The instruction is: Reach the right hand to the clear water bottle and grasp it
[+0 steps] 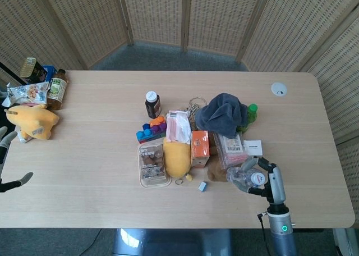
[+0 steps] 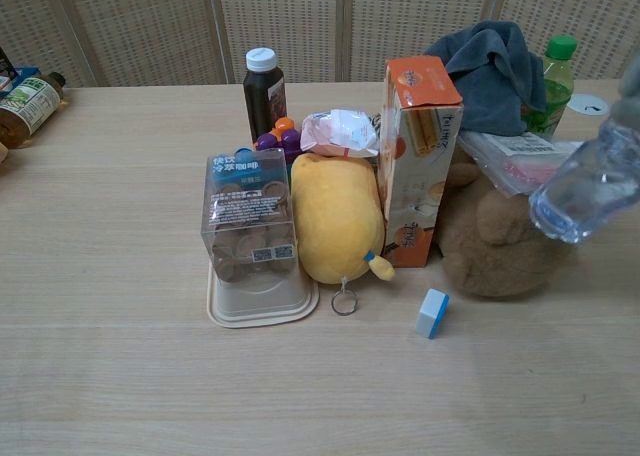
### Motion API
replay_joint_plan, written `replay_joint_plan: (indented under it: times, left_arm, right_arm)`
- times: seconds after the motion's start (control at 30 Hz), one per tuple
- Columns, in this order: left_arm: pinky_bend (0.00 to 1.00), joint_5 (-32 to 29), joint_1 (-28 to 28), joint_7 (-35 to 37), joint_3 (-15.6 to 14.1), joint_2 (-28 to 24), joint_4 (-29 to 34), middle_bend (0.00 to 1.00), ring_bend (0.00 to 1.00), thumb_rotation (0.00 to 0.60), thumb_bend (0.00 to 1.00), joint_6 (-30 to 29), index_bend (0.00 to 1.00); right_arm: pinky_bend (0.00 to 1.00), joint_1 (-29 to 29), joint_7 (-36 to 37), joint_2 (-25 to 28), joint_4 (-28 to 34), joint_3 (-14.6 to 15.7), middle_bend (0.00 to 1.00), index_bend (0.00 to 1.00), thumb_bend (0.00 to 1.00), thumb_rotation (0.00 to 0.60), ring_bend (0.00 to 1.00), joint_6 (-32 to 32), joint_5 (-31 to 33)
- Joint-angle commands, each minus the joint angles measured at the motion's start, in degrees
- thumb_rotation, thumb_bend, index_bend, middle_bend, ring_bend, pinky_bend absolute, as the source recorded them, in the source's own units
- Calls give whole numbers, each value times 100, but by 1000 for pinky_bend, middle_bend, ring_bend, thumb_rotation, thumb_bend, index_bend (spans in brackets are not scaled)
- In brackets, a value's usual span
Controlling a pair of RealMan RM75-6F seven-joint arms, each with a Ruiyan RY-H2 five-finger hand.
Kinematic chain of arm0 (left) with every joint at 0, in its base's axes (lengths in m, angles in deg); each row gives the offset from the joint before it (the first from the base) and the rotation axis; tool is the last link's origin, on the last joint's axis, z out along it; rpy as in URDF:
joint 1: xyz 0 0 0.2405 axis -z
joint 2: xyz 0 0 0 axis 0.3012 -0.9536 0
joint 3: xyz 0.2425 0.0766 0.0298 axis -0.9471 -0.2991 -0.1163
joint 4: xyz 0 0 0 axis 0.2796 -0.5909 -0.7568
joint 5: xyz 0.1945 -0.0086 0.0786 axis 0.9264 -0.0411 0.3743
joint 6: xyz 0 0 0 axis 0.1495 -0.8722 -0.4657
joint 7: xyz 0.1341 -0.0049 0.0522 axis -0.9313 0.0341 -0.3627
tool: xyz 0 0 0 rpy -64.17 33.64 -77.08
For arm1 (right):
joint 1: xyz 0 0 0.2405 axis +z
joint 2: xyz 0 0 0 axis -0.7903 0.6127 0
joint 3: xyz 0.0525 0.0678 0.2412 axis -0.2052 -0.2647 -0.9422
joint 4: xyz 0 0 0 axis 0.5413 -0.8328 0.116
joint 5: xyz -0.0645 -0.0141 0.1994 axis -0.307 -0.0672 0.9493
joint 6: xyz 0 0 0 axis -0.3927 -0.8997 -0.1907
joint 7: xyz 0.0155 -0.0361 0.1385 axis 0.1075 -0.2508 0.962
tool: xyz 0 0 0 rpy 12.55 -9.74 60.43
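One clear water bottle (image 1: 245, 177) is gripped in the right hand (image 1: 268, 178), lifted off the tabletop (image 1: 101, 188) and tilted, near the front right corner; in the chest view the clear water bottle (image 2: 590, 181) hangs in the air at the right edge, its base pointing down and left, just in front of the brown plush (image 2: 495, 246). No label can be read on it. The left hand (image 1: 7, 160) shows only at the left edge of the head view, fingers apart, holding nothing. Toward the middle of the tabletop stands one orange carton (image 2: 420, 156), its print too small to read, beside one yellow plush (image 2: 338, 216) with a key ring (image 2: 345, 302). One clear snack tub (image 2: 248, 221) carries Chinese lettering and small square codes. One small blue block (image 2: 432, 313) lies in front. Behind are one dark bottle (image 2: 264, 91) with a white cap, one grey cloth (image 2: 490, 71) and one green bottle (image 2: 556, 71). At the far left edge sit one tea bottle (image 1: 56, 89) and a second yellow plush (image 1: 31, 121)
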Motion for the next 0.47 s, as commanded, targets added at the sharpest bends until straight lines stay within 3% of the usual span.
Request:
replay_joint_plan:
  times: [0.03,0.3,0.47]
  left_arm:
    - [0,7,3,-8,-4,7,2,0,0,600,0,3,141]
    - [0,23,4,-38,-22,28,19,0,0,600,0,12,142]
    - [0,37,10,-57,-41,43,23,0,0,600,0,35,141]
  right_arm:
    - [633,249,-762,498,1008,-359,979,699,0,600,698,-4,-177]
    - [633,517,-1790,915,2260,-682,979,703,0,600,697,215,-318]
    - [633,596,-2147,974,2595,-716,979,704,0,600,697,297,-342]
